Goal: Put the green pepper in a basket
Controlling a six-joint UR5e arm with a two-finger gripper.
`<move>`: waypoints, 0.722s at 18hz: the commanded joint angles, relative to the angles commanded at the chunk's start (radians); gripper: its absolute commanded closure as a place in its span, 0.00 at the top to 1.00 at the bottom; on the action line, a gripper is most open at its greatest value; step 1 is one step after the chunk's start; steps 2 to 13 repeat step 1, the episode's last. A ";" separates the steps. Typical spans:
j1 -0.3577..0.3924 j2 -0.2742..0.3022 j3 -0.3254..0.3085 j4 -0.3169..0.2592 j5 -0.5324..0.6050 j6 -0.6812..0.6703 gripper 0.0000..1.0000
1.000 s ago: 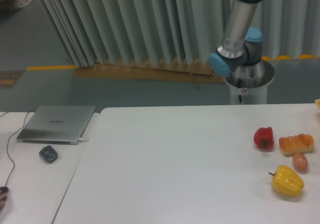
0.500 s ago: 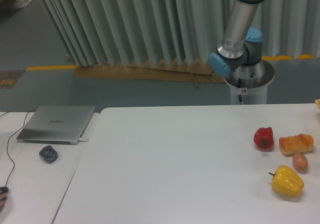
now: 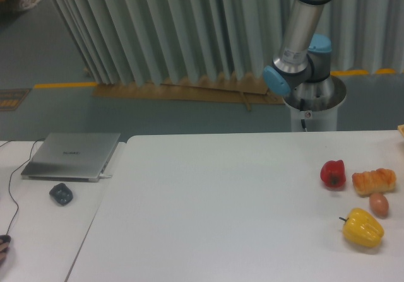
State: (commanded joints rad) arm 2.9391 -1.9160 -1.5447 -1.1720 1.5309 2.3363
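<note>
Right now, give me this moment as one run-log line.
gripper: out of view | green pepper: left table, beside laptop, not picked | basket: not seen

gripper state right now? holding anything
Gripper: not in view. Only the arm's base and lower links show behind the table, so whether it is open, closed or holding something cannot be told.

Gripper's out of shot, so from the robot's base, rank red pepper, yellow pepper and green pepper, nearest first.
1. Red pepper, right side, closest to the base.
2. Yellow pepper, right front corner.
3. Green pepper, far left, by the laptop.
</note>
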 joint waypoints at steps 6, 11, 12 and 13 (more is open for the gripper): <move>0.000 0.000 -0.002 0.000 0.000 0.000 1.00; 0.000 0.000 -0.002 0.000 0.000 0.000 1.00; 0.000 0.000 -0.002 0.000 0.000 0.000 1.00; 0.000 0.000 -0.002 0.000 0.000 0.000 1.00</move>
